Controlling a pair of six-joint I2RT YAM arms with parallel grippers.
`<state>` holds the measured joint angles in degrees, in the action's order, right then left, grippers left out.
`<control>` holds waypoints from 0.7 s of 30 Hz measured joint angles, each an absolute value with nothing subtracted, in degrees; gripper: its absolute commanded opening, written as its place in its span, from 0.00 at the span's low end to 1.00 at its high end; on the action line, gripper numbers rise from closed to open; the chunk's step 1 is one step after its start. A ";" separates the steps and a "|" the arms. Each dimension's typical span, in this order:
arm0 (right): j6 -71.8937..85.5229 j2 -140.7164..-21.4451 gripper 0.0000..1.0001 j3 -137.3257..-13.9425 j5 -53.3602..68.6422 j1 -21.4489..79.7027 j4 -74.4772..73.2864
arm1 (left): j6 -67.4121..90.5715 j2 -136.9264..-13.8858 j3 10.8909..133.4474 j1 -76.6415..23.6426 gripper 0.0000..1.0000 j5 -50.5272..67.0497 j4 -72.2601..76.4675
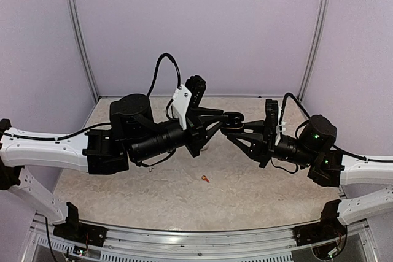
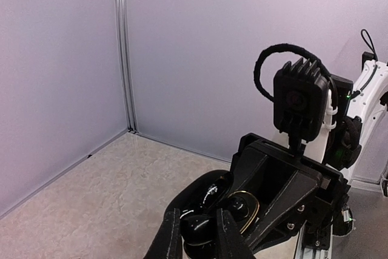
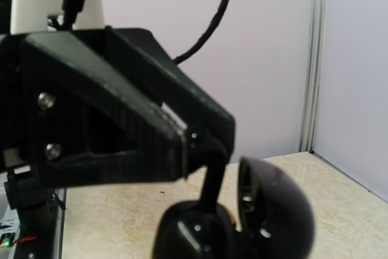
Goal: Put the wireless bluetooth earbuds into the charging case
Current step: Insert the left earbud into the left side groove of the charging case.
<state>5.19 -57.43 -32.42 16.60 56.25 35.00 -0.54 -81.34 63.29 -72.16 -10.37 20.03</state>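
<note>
You've got L gripper (image 1: pixel 226 121) clamped on the open black case (image 3: pixel 273 210) mid-air, R gripper (image 1: pixel 230 134) pinched tight at it too, one orange bud (image 1: pixel 204 179) on the table (image 1: pixel 123 194).

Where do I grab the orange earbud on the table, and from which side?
Probably pinch the orange earbud across its body, coming straight down: it lies flat on the table with bare surface around it. Which way its stem points is too small to tell.
</note>
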 measured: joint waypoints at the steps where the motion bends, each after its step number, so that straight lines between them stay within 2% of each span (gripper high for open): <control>1: 5.17 -57.43 0.00 -32.42 16.60 56.25 35.00 | -0.54 -81.34 63.29 -72.16 0.15 -10.39 20.03; 21: 3.73 -56.55 0.00 -32.42 15.79 56.29 33.06 | -0.93 -81.32 62.96 -72.84 0.20 -9.65 19.29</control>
